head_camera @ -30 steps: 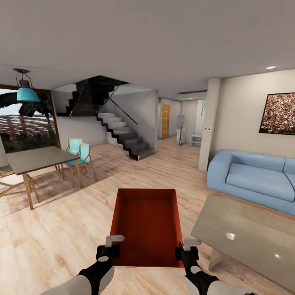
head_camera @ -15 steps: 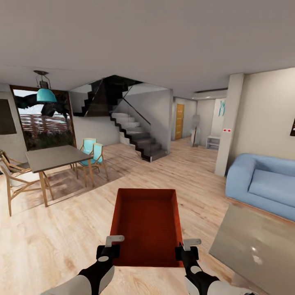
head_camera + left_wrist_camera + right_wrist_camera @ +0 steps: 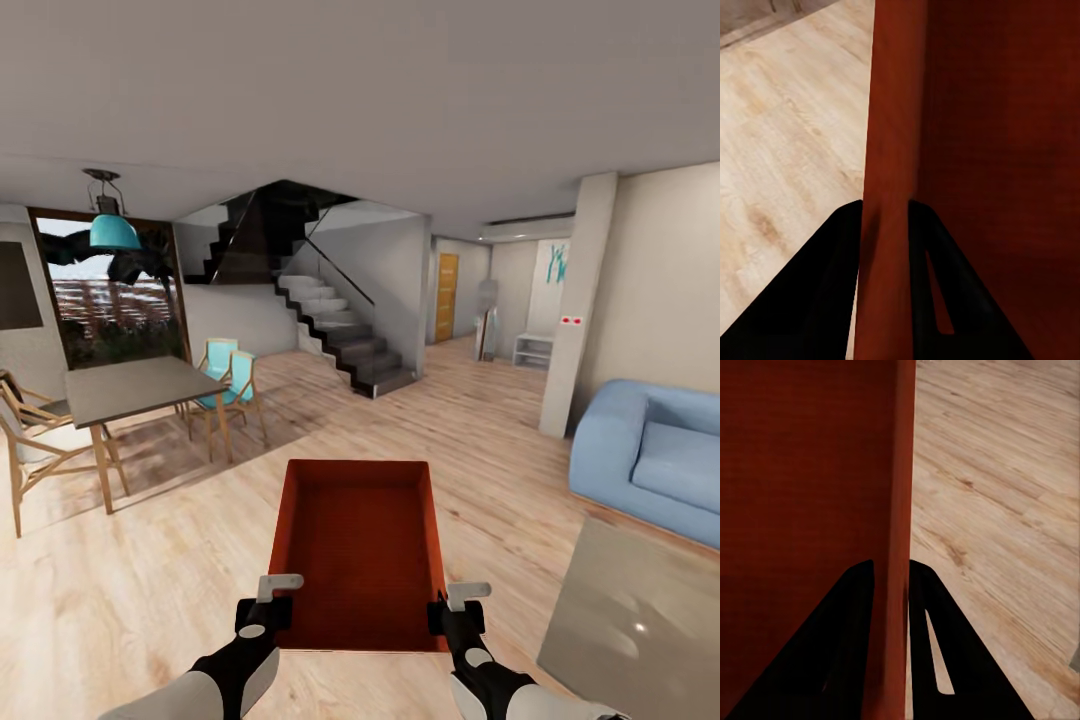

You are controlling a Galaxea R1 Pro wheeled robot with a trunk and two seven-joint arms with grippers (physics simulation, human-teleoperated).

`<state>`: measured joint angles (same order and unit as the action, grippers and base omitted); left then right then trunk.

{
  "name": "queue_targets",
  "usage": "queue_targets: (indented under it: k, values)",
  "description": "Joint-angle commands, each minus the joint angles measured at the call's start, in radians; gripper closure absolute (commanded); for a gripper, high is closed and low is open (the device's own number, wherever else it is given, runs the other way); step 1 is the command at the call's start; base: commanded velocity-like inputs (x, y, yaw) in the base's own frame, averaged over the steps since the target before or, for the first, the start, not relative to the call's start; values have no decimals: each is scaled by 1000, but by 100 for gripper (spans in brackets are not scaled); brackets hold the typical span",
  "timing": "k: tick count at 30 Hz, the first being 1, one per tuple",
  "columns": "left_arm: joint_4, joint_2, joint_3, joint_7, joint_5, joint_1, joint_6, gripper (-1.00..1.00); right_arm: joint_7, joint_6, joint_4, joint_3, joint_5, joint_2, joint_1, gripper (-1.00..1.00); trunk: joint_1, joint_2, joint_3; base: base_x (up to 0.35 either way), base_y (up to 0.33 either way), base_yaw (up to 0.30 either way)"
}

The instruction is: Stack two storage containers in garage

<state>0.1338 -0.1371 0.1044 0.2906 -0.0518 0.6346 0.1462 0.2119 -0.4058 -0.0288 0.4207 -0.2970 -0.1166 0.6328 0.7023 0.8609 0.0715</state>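
You've got the storage container (image 3: 362, 545) held out in front of you, both arms on it, carried well above the wood plank floor (image 3: 140, 560) of the living room. Your left gripper (image 3: 270, 600) is clamped on the container's left wall near the corner closest to you, and your right gripper (image 3: 452, 606) is clamped the same way on the right wall. In the left wrist view the red-orange wall (image 3: 889, 225) runs straight down between the two dark fingers (image 3: 832, 285), one finger inside the box and one outside, both pressed against it. The right wrist view shows the same thing: thin wall (image 3: 900, 547) pinched between the fingers (image 3: 847, 645), with planks outside it. The box is open-top, looks level, and nothing is inside it. Taking the container as your landmark: the glass coffee table (image 3: 640, 630) is just off to its right, and the blue sofa (image 3: 655, 465) sits beyond that. Off to the container's left and farther back are the dining table (image 3: 130, 385) with the turquoise chairs (image 3: 228, 375) and the teal pendant lamp (image 3: 112, 230) above. Straight beyond the container's far wall is the staircase (image 3: 340, 335), with a hallway and yellow door (image 3: 446, 296) just right of that.
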Motion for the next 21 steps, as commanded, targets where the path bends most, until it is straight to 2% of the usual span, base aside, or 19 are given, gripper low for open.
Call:
queue_targets:
  k: [1,14,21]
  values:
    - [3,1,-38,24,12,2,6,100,1,-4,7,0,-17,0,1,100,1,1,2,322,0,0]
    - [1,1,-38,24,12,2,5,100,2,-4,7,0,-17,-1,0,100,1,1,2,322,0,0]
    - [1,1,-38,24,12,2,4,100,3,-4,7,0,-17,-3,1,100,1,1,2,322,78,-38]
